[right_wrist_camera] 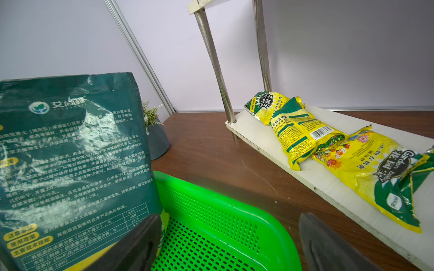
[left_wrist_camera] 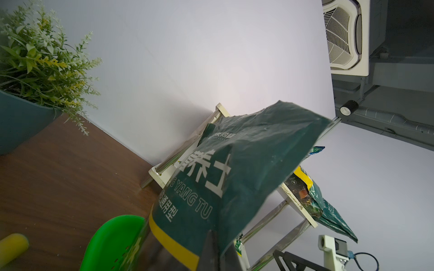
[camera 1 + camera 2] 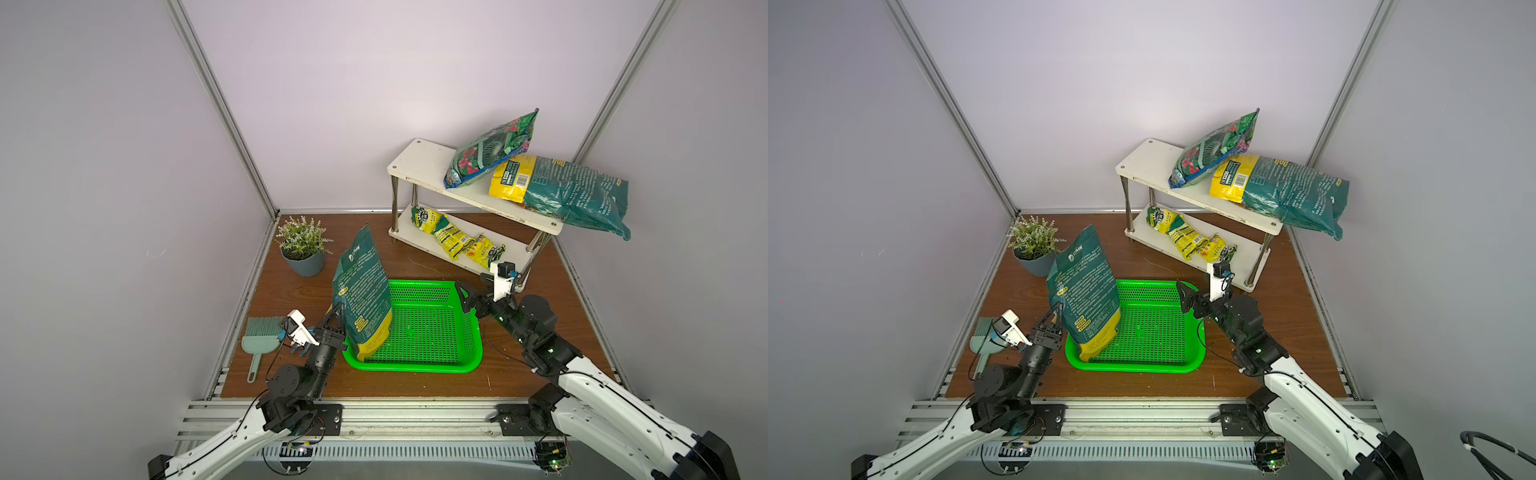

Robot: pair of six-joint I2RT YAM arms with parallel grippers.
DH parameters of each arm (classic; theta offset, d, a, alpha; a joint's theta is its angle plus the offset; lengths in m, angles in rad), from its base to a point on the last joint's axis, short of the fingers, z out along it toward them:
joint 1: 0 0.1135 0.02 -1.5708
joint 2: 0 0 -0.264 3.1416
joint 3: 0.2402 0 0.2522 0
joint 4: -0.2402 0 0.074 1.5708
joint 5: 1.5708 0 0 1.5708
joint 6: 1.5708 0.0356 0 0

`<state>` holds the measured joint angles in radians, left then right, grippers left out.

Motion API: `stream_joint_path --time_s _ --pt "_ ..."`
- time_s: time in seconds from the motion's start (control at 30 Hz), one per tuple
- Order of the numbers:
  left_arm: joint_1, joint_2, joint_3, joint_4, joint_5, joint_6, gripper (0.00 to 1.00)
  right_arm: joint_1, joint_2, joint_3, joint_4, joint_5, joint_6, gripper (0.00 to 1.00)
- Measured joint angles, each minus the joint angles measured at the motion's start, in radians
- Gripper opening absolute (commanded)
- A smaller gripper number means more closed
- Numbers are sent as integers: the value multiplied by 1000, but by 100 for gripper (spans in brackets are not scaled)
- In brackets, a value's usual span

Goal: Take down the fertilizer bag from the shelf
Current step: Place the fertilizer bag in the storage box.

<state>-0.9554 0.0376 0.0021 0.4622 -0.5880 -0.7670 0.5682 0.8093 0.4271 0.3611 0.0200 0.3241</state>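
Note:
A dark green fertilizer bag (image 3: 361, 291) (image 3: 1084, 291) with a yellow bottom band stands nearly upright, its bottom in the left end of the green basket (image 3: 415, 368). My left gripper (image 3: 337, 309) (image 3: 1057, 309) is shut on the bag's left edge; in the left wrist view the bag (image 2: 234, 169) fills the space ahead of the gripper (image 2: 211, 237). My right gripper (image 3: 471, 286) (image 1: 229, 218) hangs open over the basket's far right corner, holding nothing. The white two-tier shelf (image 3: 419, 162) (image 3: 1146, 162) stands at the back right.
The shelf's top board carries a floral bag (image 3: 490, 149) and a teal and yellow bag (image 3: 569, 191) that overhangs the right end. Yellow packets (image 3: 453, 237) lie on the lower board. A potted plant (image 3: 303, 249) and a dustpan with brush (image 3: 262, 340) sit at the left.

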Motion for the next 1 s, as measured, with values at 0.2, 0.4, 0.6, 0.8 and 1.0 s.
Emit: stream_joint_path --time_s 0.2,0.4,0.6,0.8,1.0 --pt "0 -17 0 -18 0 -45 1 0 26 0 1 26 8 99" --pt "-2 -27 0 -77 -26 -105 35 0 47 63 -29 70 13 99" --pt "-2 -31 0 -226 -64 -182 56 0 77 196 -45 79 18 99" --pt "-2 -30 45 -357 -72 -176 92 0 76 197 -70 62 18 99" --pt "-2 -31 249 -444 -93 -114 100 0 86 228 -101 8 31 97"
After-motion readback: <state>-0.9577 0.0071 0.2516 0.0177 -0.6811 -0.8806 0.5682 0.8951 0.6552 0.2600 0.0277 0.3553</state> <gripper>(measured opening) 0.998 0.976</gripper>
